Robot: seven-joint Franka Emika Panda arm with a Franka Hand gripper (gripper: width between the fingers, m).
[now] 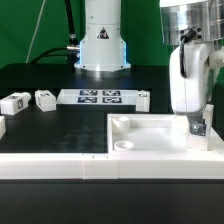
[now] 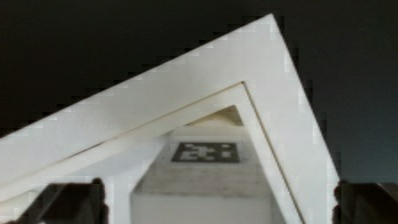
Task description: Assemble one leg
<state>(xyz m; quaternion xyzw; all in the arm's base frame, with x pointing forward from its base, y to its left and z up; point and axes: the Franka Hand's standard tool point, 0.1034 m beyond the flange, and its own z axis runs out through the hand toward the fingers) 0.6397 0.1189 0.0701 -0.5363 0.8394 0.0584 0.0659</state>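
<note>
A leg, a small white block with a black-and-white tag on its face, stands in a corner of the large white panel. In the exterior view this leg is at the panel's corner on the exterior view's right. My gripper hangs right over it. In the wrist view my gripper is open, with the dark fingers set wide on either side of the leg and not touching it. Two more legs lie at the exterior view's left.
The marker board lies in front of the robot base. Another white part shows at the exterior view's left edge. A white rail runs along the table's front edge.
</note>
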